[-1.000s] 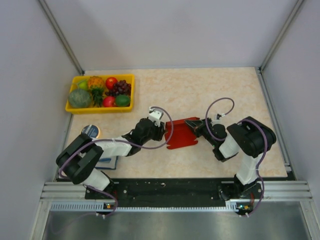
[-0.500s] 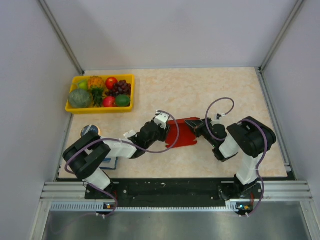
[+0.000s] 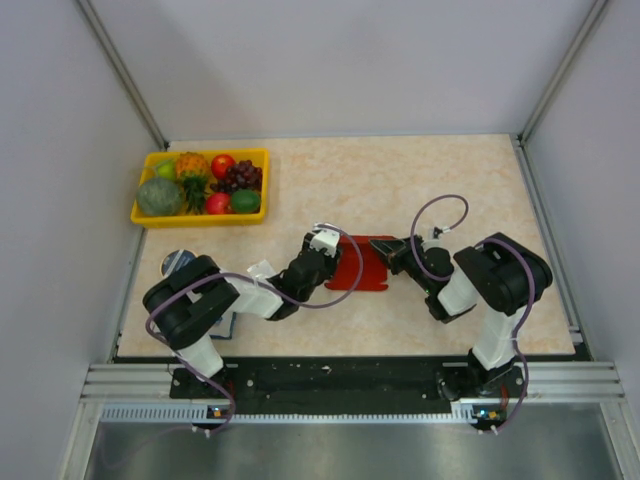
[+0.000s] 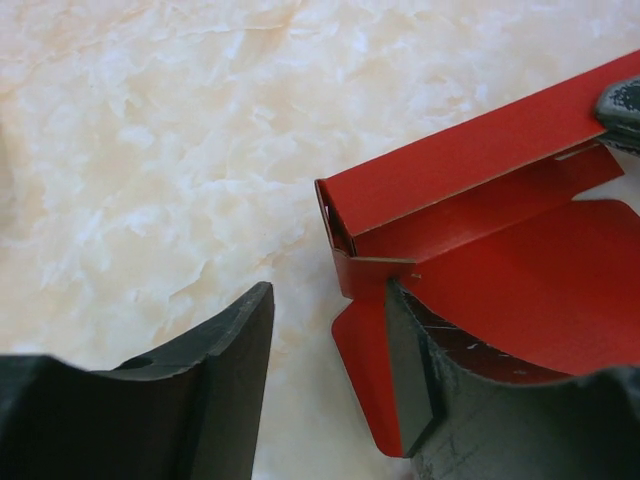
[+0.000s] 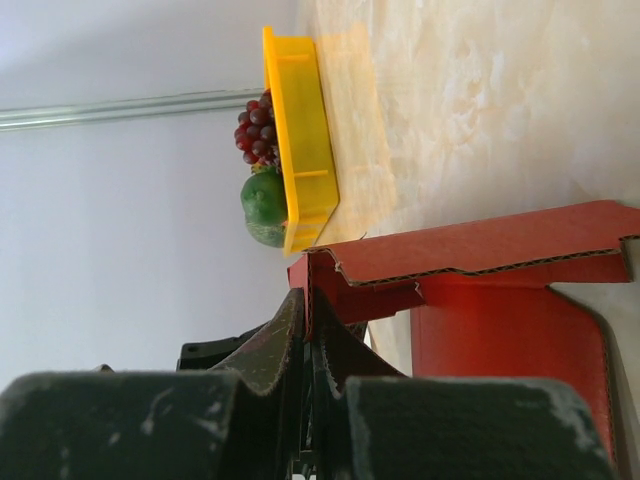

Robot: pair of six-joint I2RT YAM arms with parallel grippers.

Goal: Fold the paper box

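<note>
Pinching the paper box [image 5: 497, 251] edge, right gripper [image 5: 306, 318] (left gripper [image 4: 327, 322] agape)

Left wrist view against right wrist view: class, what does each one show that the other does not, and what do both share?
Only the left wrist view: the left fingers, standing apart, one over a rounded flap of the paper box. Only the right wrist view: the yellow tray with grapes and a green fruit. Both: the red box, the marbled table and the right fingers at the box's edge, just a tip in the left wrist view.
</note>
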